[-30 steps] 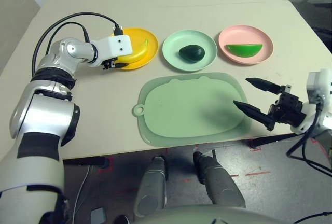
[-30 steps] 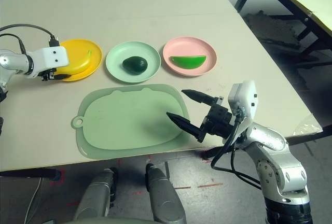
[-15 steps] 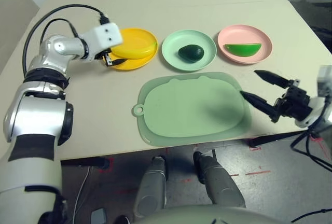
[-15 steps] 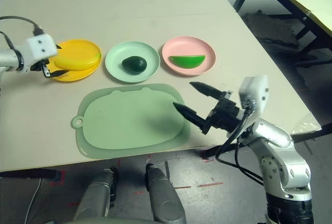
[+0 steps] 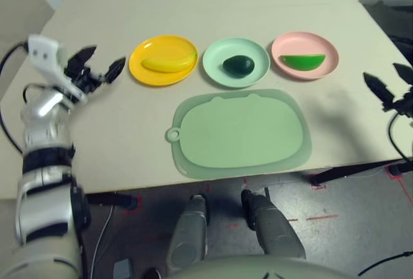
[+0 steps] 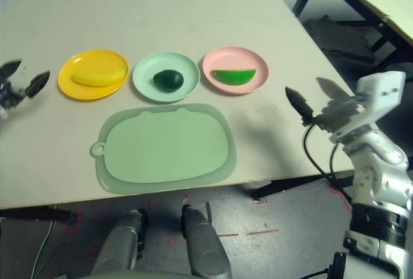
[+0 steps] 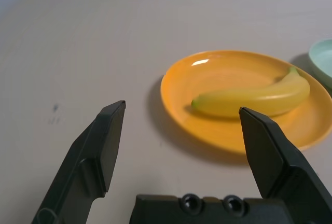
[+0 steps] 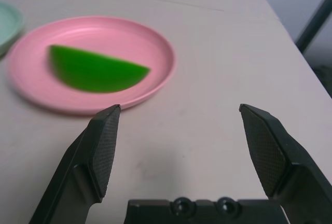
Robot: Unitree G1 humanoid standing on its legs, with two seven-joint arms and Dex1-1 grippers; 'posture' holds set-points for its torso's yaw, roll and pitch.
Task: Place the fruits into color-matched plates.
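Banana (image 5: pixel 169 63) lies in yellow plate (image 5: pixel 139 71), avocado (image 5: pixel 238 65) in mint plate (image 5: pixel 216 73), watermelon wedge (image 5: pixel 303 62) in pink plate (image 5: pixel 326 70). Left end effector (image 5: pixel 95 71) and right end effector (image 5: pixel 388 82) both open, empty, off to the bench sides. Toys look light, rigid, smooth; best gripped across mid-body.

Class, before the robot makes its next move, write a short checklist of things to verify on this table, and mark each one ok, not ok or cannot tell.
1. Banana lies in the yellow plate: ok.
2. Avocado lies in the green plate: ok.
3. Watermelon wedge lies in the pink plate: ok.
4. Left end effector open, holding nothing, beside the yellow plate: ok.
5. Right end effector open, holding nothing: ok.
6. No fruit on the cutting mat: ok.
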